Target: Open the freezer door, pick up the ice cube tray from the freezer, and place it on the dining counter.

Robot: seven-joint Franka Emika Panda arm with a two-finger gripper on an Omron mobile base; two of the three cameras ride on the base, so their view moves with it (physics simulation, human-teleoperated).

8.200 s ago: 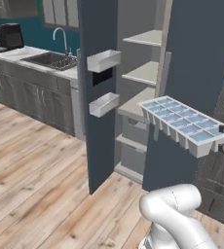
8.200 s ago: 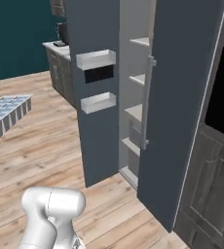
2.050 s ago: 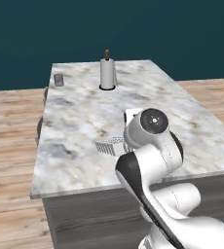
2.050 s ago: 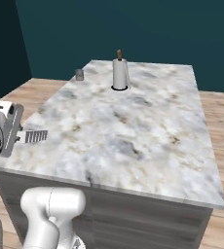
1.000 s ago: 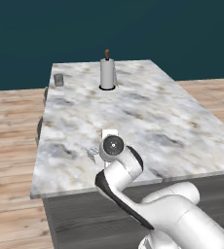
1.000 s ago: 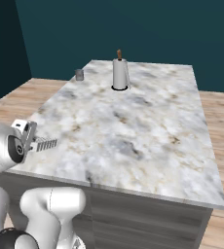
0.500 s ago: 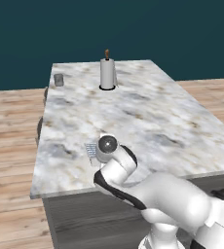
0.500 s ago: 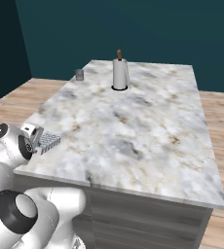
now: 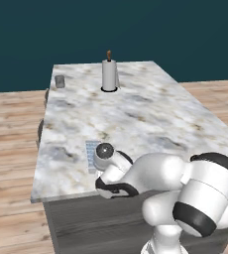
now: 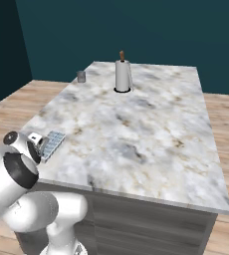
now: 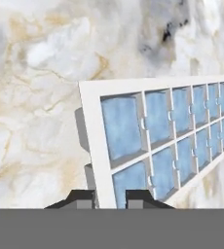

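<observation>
The ice cube tray [image 11: 167, 141] is seen low over the near left corner of the desk [image 9: 150, 114] — the white marble island top with grey-beige veins. In the hand view, the claw [image 11: 110, 197] is closed on the tray's short end rim, one dark fingertip on either side of the thin white edge wall. Whether the tray's underside already rests on the marble or hangs just above it cannot be told; a narrow shadow beside its end suggests a small gap or a slight tilt.

From the right base view, the tray [image 10: 52, 143] is shown lying roughly flat near the desk's left edge, with its long axis running away from the wrist. In the left base view a strip of it [image 9: 91, 154] is visible beyond the arm's wrist.

The tray is judged to be light, rigid plastic: two rows of pale blue cells framed by thin light-grey walls. Being held at one end only, it is likely to lever downward at the far end, and the smooth rim could slip between the pads if twisted. A hold on the end rim, as now, is workable for a short carry — a grip across the middle of a long side would be steadier.

Far off on the desk, a paper towel roll [image 9: 109, 74] and a small grey cup [image 9: 60, 81] stand well apart from the tray.
</observation>
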